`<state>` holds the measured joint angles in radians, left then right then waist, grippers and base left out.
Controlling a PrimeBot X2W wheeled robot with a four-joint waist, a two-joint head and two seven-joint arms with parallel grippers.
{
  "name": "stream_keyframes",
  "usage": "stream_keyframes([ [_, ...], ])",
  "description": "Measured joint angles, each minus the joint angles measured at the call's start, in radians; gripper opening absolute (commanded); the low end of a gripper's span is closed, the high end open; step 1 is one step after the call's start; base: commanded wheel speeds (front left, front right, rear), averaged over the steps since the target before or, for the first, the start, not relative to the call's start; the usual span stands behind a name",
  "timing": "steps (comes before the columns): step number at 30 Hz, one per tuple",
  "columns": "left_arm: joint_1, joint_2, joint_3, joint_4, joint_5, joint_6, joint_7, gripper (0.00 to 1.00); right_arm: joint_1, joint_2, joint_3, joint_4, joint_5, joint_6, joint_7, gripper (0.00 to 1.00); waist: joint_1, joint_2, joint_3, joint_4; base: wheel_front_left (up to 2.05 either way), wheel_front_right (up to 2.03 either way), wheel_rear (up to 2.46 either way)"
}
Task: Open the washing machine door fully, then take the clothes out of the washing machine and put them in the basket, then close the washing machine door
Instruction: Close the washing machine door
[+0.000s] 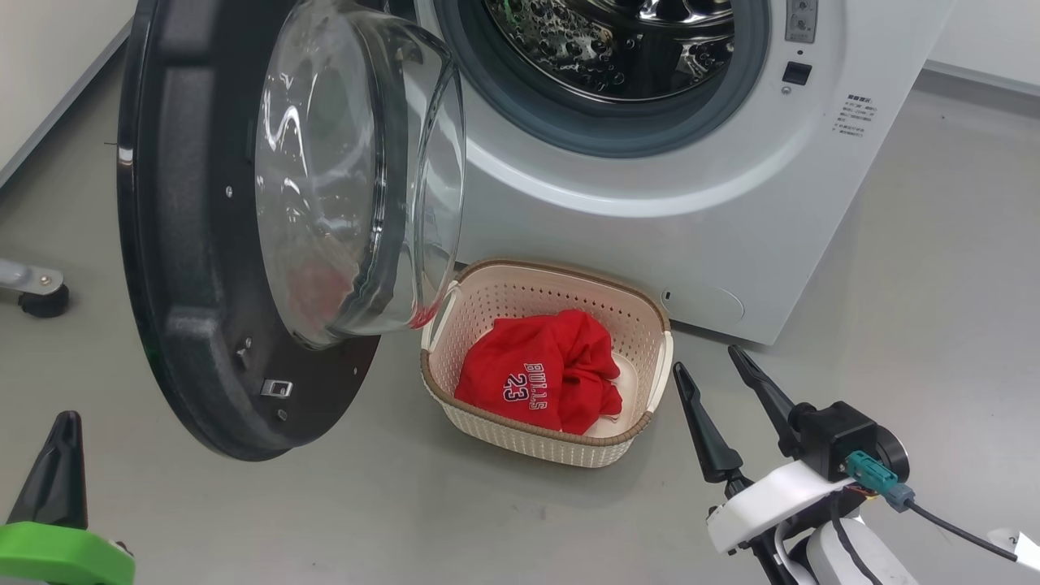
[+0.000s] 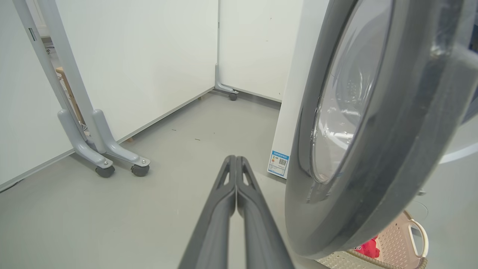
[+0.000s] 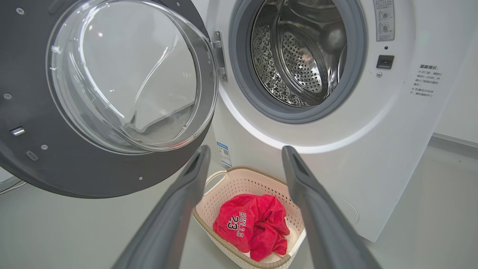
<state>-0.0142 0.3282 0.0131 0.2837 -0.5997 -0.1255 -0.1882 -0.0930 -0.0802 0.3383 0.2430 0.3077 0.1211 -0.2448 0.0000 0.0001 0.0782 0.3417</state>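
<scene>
Grey floor [image 1: 934, 325] has the basket [image 1: 569, 294] w/ the clothes [image 1: 536, 366] just under the wide-open washing machine door [image 1: 183, 244]; my left claw [image 2: 236, 158] is together, right claw [image 1: 707, 358] apart, so I reckon a closing push may skid off the glossy ring or clip the basket.

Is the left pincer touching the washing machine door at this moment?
Apart. In the head view, bare grey floor lies between the left pincer and the washing machine door; the left wrist view shows floor between them too.
</scene>
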Motion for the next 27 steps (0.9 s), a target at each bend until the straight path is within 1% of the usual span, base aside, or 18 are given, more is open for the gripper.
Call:
stream_keyframes([
  [4,-0.001,0.003,-0.002,0.002,-0.007,0.0,0.002,0.0,0.0,0.0,-0.002,0.0,0.0,0.0,0.0,1.0,0.0,0.0,0.003,0.001,0.0,0.0,0.0],
  [6,-0.003,0.003,-0.002,0.001,-0.031,0.0,0.004,0.0,0.0,0.0,-0.003,0.0,0.0,0.0,0.0,1.0,0.0,0.0,0.004,0.002,0.0,0.0,0.0],
  [9,-0.028,-0.015,0.004,-0.01,-0.129,0.0,0.025,0.0,0.0,0.0,-0.004,0.0,0.0,0.0,0.0,1.0,0.0,0.0,0.006,0.004,0.0,0.0,0.0],
  [12,-0.064,-0.035,0.007,-0.035,-0.22,0.0,0.068,0.0,0.0,-0.001,-0.005,0.0,0.0,0.0,0.0,1.0,0.0,0.0,0.007,0.006,0.0,0.0,0.0],
  [14,-0.084,-0.041,0.023,-0.044,-0.294,0.0,0.1,0.0,0.0,-0.001,-0.005,0.0,0.0,0.0,0.0,1.0,0.0,0.0,0.007,0.008,0.0,0.0,0.0],
  [16,-0.105,-0.059,0.059,-0.046,-0.382,0.0,0.141,0.0,0.0,-0.001,-0.005,0.0,0.0,0.0,0.0,1.0,0.0,0.0,0.007,0.009,0.0,0.0,0.0],
  [17,-0.124,-0.082,0.109,-0.035,-0.471,0.0,0.193,0.0,0.0,-0.003,-0.005,0.0,0.0,0.0,-0.002,1.0,0.0,0.0,0.007,0.01,0.0,0.0,0.0],
  [19,-0.137,-0.103,0.156,-0.03,-0.566,0.005,0.242,0.0,0.0,-0.004,-0.005,0.0,0.0,0.0,-0.007,1.0,0.0,-0.0001,0.006,0.01,0.0,0.0,0.0],
  [22,-0.171,-0.138,0.207,-0.031,-0.711,0.035,0.322,0.0,0.0,-0.003,-0.005,0.0,0.0,0.0,-0.007,1.0,0.0,0.0,0.006,0.009,0.0,0.0,0.0],
  [26,-0.209,-0.181,0.247,-0.035,-0.881,0.093,0.434,0.0,0.0,-0.003,-0.004,0.001,0.0,0.0,-0.007,1.0,0.0,0.0,0.006,0.006,0.0,0.0,0.0],
  [27,-0.215,-0.186,0.251,-0.038,-0.906,0.108,0.458,0.0,0.0,-0.002,-0.005,0.001,0.0,0.0,-0.007,1.0,0.0,0.0,0.006,0.005,0.0,0.0,0.0],
])
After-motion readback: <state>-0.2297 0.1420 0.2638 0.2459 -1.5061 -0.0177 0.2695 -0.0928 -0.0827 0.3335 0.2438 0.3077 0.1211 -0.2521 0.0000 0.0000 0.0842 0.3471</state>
